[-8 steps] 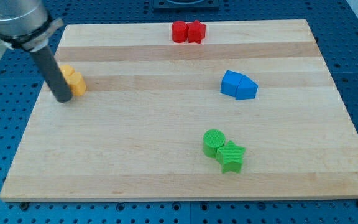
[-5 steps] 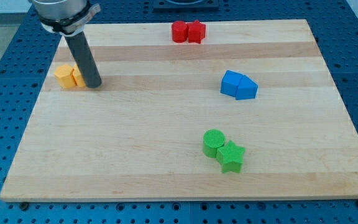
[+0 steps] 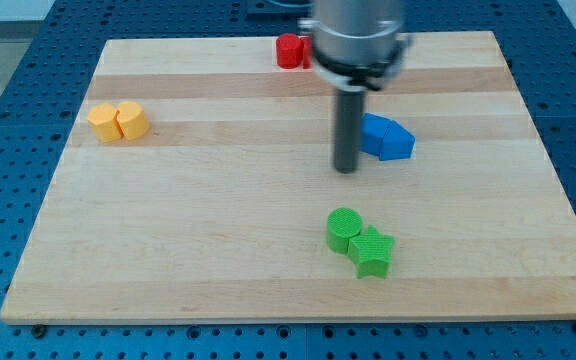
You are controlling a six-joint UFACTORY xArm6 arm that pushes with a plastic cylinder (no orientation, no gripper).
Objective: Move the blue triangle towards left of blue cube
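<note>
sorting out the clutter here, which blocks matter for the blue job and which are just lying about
In the job: blue cube; blue triangle touching it; my tip just to their left.

Lying about: yellow blocks; red blocks; green cylinder; green star.

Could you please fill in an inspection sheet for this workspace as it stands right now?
Surface: wooden board lying flat on a blue perforated table.
Job's things: blue cube and blue triangle touching, triangle on the view's right of the cube.
Clutter: two yellow blocks near the view's left edge; green cylinder touching green star; two red blocks at the view's top, partly hidden by the arm.
Grippers: none fitted; my tip sits just to the view's left of the blue cube.
Cables: nothing seen.
Surroundings: grey floor and something red seen beyond the table.
</note>
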